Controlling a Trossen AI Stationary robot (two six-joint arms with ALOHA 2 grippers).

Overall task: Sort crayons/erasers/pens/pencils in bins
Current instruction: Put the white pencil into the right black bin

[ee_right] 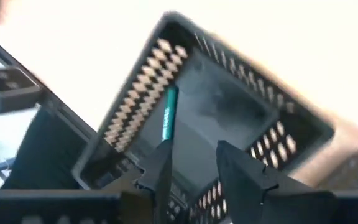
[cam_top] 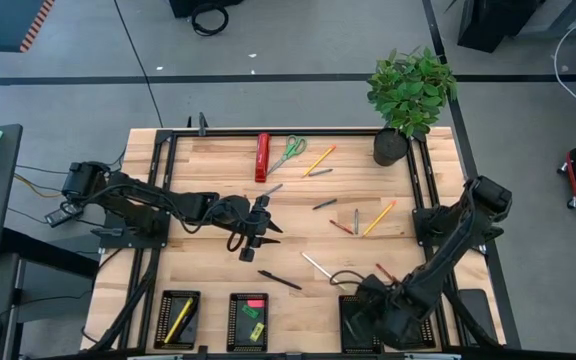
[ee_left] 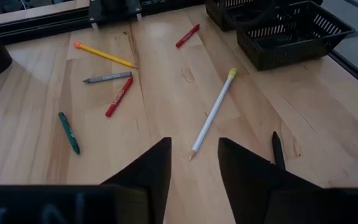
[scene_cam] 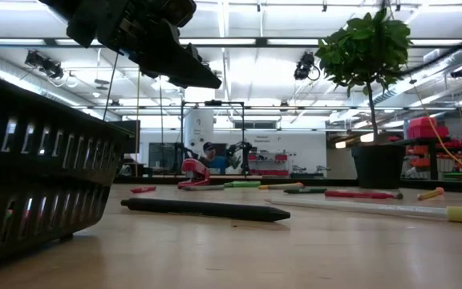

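The right gripper (ee_right: 191, 165) hangs over a black mesh-sided bin (ee_right: 135, 106) at the near edge, fingers apart, a green stick (ee_right: 168, 114), probably a crayon, lying inside: a drop looks finished. Next it needs another stick. Two bins further left hold a yellow pencil (cam_top: 179, 319) and erasers (cam_top: 253, 318). Mid-table, the left gripper (ee_left: 194, 163) hovers, empty and spread, above a whitish pencil (ee_left: 214, 111)

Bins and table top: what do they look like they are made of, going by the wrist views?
The bins look like black moulded plastic, matt, judging by the regular slotted mesh walls and thick smooth rim; coated metal cannot be ruled out. The table top looks like light wood, butcher-block style, with visible grain, plank seams and a soft satin sheen that suggests a sealed finish.
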